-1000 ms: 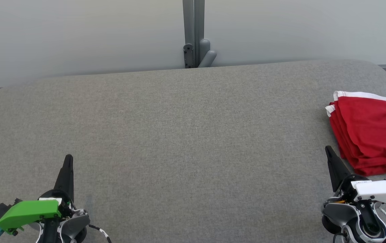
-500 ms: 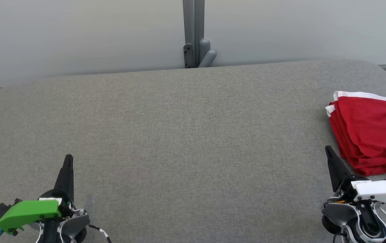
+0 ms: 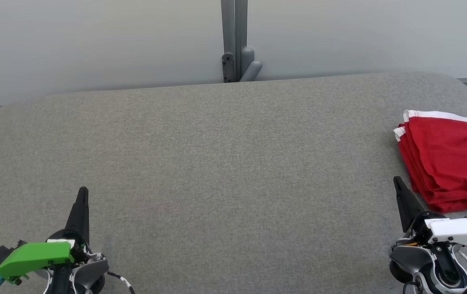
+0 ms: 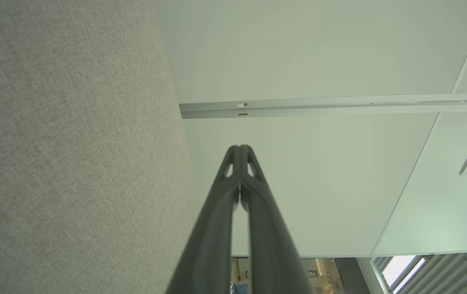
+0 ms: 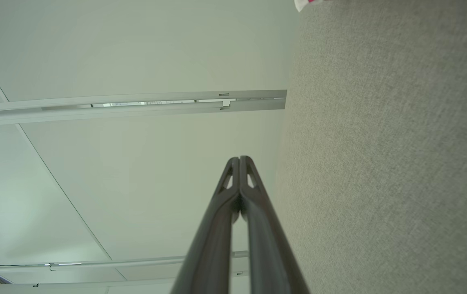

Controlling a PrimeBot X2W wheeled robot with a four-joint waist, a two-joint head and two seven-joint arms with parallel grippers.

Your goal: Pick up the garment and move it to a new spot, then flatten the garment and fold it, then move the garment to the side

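A folded red garment [image 3: 445,163] with white trim lies at the grey surface's [image 3: 217,163] right edge, its white lettering cut off and unreadable. The left end effector [image 3: 82,191] and right end effector [image 3: 397,180] are pinched closed and empty.

table [image 3: 217,163] open throughout; garment [image 3: 445,159] occupies right edge

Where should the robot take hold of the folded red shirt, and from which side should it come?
Probably the stacked near-left edge of the shirt, coming from the left with the right pincer: the layers end there, and that pincer is closest.
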